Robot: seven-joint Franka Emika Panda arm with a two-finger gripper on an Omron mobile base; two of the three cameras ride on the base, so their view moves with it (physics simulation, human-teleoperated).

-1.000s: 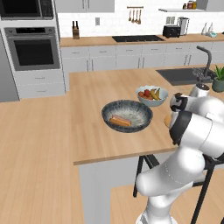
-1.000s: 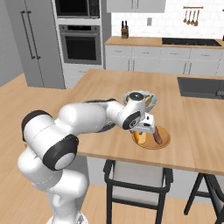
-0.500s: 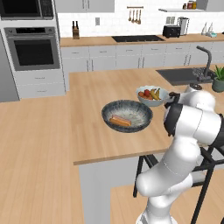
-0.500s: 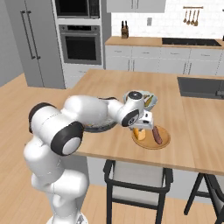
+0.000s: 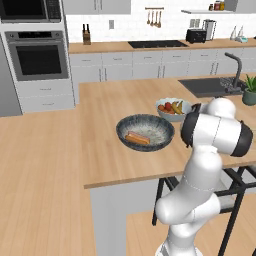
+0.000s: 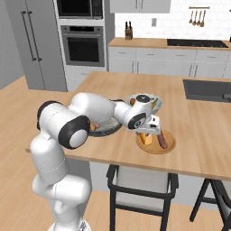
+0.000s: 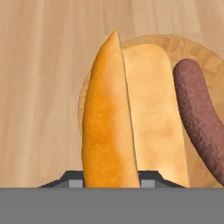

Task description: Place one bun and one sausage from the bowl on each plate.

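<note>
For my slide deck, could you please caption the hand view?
Gripper holds a hot-dog bun over the wooden plate, beside the sausage.

Glossy white arm (image 5: 202,165), rounded segments, dark joint bands (black); white end effector (image 6: 149,131) with dark fingers.

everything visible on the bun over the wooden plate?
The bun is an elongated hot-dog bun, golden-orange crust on one side, paler tan split face on the other, tapering to a point at its far end. It stands between the fingers of the gripper, directly over the tan wooden plate, beside the sausage lying on that plate. Whether it touches the plate is unclear.
</note>
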